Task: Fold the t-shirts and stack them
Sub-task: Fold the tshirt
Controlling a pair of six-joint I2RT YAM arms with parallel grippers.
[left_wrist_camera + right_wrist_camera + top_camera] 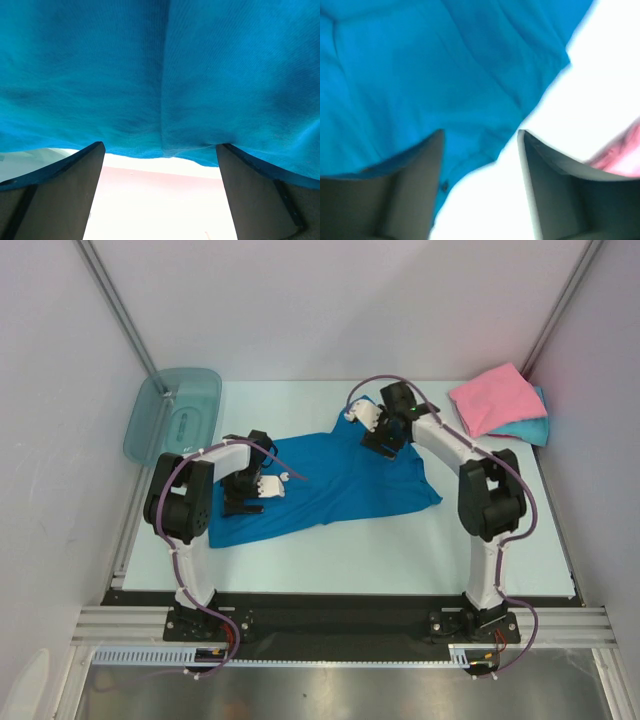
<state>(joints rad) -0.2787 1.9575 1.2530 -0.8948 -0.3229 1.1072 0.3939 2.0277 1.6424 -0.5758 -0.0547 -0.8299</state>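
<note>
T-shirt (330, 480), deep blue, lies spread — left claw (160, 147) and right claw (480, 134) parted.

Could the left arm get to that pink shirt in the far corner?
Probably not. The pink shirt lies at the far right, the left end effector sits over the blue shirt, and the right arm stands between.

The turquoise t-shirt (530, 430) lay mostly hidden beneath the folded pink t-shirt (495, 398). The right wrist view was blurred; there the pink t-shirt was cut off by the right edge, and the deep blue t-shirt (445, 75) ran past the top and left edges.
</note>
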